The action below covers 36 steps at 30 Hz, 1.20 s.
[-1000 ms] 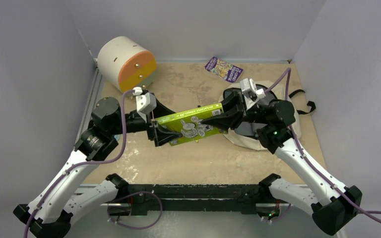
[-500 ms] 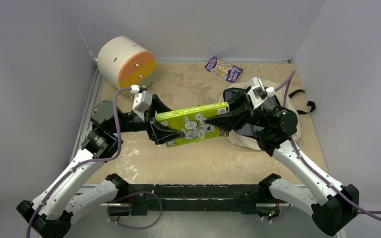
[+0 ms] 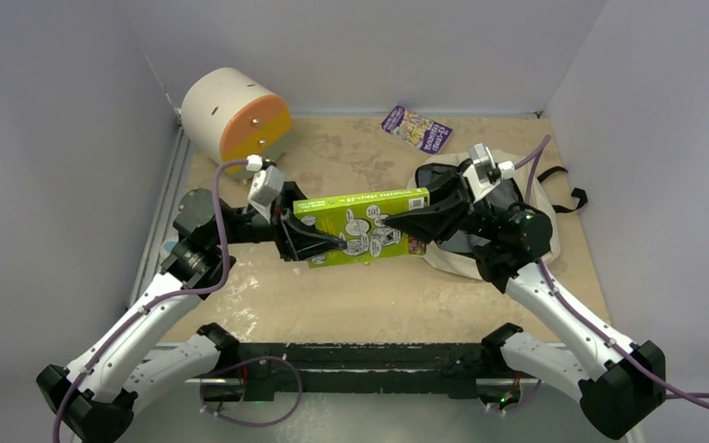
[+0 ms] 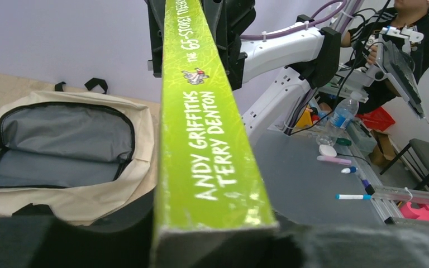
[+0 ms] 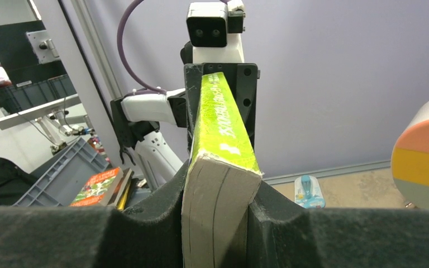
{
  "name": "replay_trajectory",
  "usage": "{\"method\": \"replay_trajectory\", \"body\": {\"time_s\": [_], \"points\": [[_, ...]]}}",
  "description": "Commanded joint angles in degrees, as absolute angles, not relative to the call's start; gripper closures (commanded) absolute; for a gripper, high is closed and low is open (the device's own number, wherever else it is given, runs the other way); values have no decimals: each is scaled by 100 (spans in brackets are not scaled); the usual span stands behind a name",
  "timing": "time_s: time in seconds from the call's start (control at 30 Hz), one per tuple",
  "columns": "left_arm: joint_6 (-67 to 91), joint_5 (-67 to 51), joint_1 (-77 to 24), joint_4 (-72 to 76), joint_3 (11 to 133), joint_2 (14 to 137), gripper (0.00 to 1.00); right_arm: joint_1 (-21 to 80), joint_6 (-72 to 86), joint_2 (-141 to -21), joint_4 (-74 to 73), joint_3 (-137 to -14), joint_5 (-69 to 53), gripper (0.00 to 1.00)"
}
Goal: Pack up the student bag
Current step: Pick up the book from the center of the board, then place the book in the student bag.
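The left end effector [image 3: 318,245] has its two dark fingers on either side of the left end of a green book [image 3: 362,231]. In the left wrist view the pads appear to lie against both covers, so it seems closed on the book. The right end effector [image 3: 397,221] is clamped on the opposite end, and the right wrist view shows its foam pads pressed against both sides of the page block. The book stands on edge with the spine up and spans the gap between the two wrists, held above the desk [image 3: 351,295].

The student bag [image 4: 61,145] lies flat on the right part of the desk, partly under the right arm. Its zipper is open, the grey lining shows, and black straps lie at its far side. The book is beside the bag and to its left, not inside it.

Farther back, a cream cylindrical drawer unit [image 3: 231,115] with an orange front sits in the far left corner. A purple booklet [image 3: 415,127] lies near the back wall.
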<state>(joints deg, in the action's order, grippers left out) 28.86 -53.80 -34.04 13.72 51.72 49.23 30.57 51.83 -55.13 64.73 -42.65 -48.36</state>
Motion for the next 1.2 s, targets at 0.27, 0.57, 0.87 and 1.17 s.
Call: {"method": "replay_trajectory", "body": {"time_s": [0.27,0.57,0.87,1.17], "points": [[3134,-4635,-3382,1312,5044,5044,100,3051,4262,-5207,5573,-4541,-3947,83],[3304,-3676,-3375,812,4995,5154,100,3053,2907,-4987,2373,-5215,-1689,35],[3461,-2066,-3368,-897,5452,5591,100,3053,2667,-5184,-137,-5521,2143,32],[3487,-1925,-3375,-1181,5485,5712,100,3038,2526,-6937,-1640,-6320,3456,28]]}}
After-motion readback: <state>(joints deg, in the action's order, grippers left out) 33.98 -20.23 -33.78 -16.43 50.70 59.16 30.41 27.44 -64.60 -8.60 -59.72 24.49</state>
